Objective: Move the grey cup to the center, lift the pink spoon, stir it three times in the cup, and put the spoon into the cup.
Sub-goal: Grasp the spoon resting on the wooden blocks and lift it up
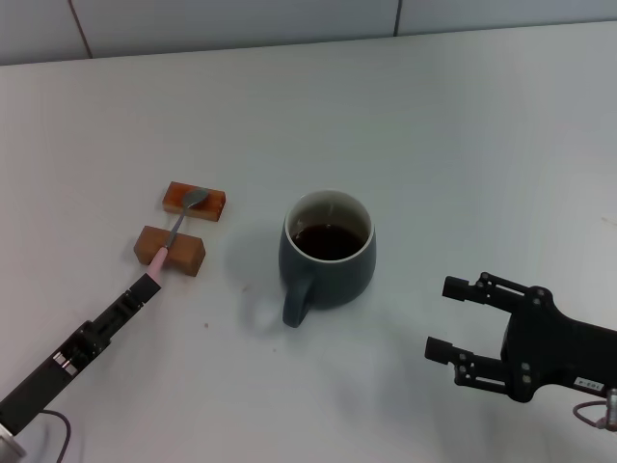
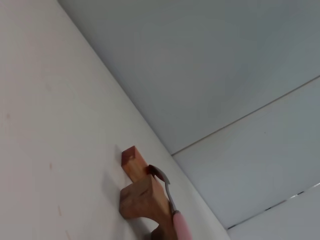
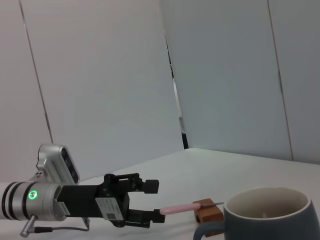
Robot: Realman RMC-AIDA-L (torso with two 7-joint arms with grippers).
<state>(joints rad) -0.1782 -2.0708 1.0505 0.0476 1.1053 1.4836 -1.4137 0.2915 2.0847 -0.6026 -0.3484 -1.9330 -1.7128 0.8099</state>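
Spoon pickup: my left gripper [image 1: 151,282], fingers spread, brackets the pink spoon [image 1: 179,228] handle tip, which two wooden blocks [image 1: 170,251] prop clear for access. Grey cup [image 1: 328,253] stands centred; my right gripper [image 1: 461,322] waits open beside it

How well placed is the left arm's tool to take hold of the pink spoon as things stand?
Probably well. The left tool is at the tip of the pink spoon, which lies raised across two wooden blocks; nothing stands between them.

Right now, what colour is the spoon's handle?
Pale pink; the spoon's handle shows best in the right wrist view.
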